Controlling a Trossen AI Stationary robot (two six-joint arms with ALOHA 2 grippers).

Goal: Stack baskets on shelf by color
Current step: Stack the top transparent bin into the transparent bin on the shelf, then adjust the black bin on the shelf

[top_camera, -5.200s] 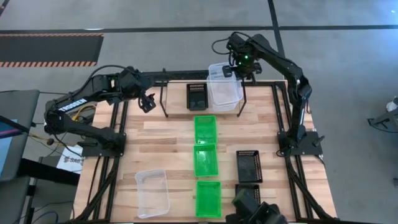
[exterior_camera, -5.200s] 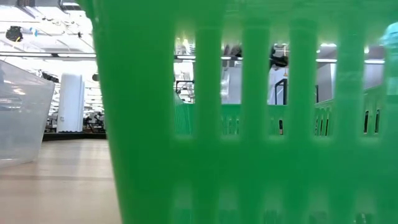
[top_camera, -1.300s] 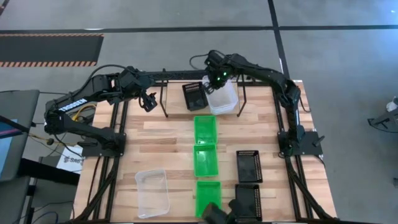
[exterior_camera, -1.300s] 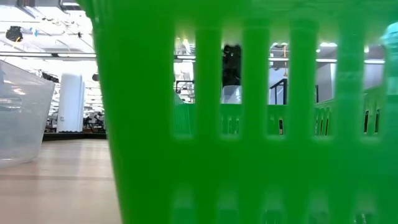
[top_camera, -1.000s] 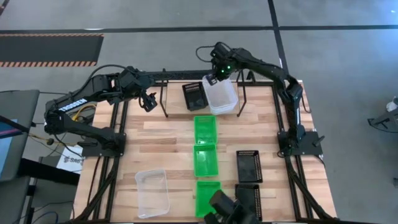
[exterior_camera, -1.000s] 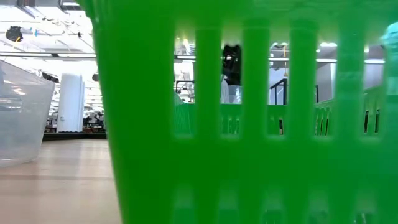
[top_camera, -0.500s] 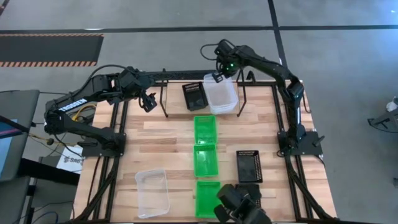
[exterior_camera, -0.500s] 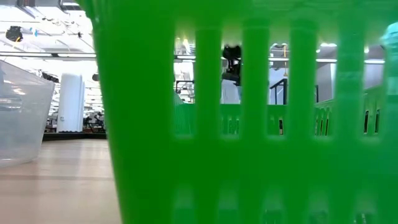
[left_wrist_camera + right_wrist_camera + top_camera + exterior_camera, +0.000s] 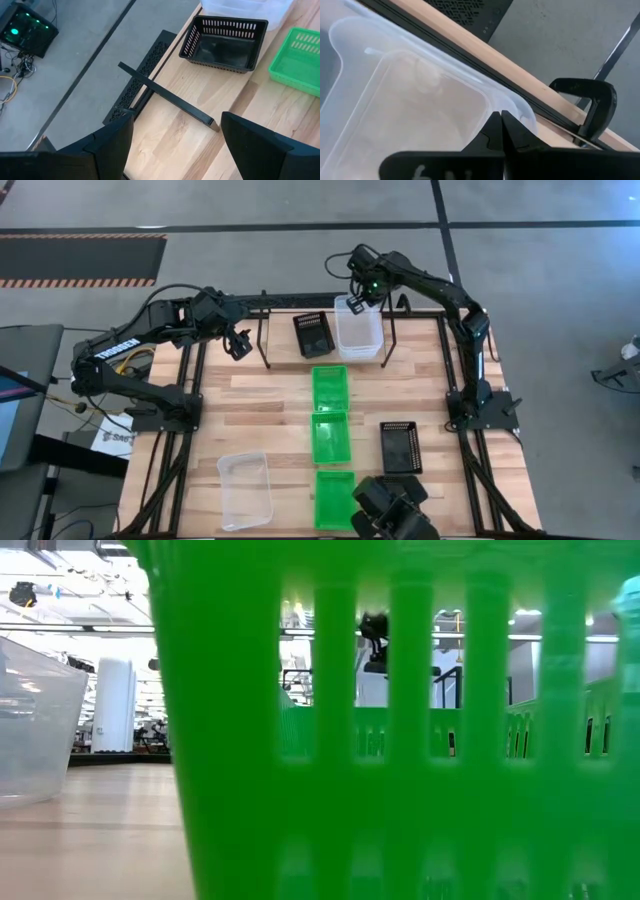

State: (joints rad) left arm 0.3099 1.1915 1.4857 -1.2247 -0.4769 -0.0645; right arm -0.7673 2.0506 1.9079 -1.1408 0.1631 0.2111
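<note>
My right gripper (image 9: 357, 302) is shut, empty, with its tips in a clear basket (image 9: 361, 330) at the table's far edge, between the black wire shelf's legs (image 9: 387, 340). A black mesh basket (image 9: 313, 333) lies askew on the wood just left of it, also seen in the left wrist view (image 9: 225, 42). Three green baskets (image 9: 331, 388) lie in a row down the table's middle. Another clear basket (image 9: 245, 490) sits near the left near corner, and a black one (image 9: 400, 447) sits to the right. My left gripper (image 9: 237, 343) hovers open by the shelf's left leg (image 9: 265, 340). My right gripper has its two shut fingers at the inside of the clear basket's far short end, with no rim between them. It comes from above and from the far side. The basket lies level and square to the table edge; whether its bottom rests on anything I cannot tell.
A dark camera mount (image 9: 392, 510) covers part of the near edge and the black basket there. The nearest green basket (image 9: 230, 740) fills the low view, with the clear one (image 9: 35, 720) at its left. Bare wood lies on the table's left half (image 9: 230, 405).
My right gripper has moved a little down and to the left, and is shut, empty, at the clear basket. The basket has turned from skewed to square with the table edge and shifted slightly right, away from the black basket. The left arm kept still.
</note>
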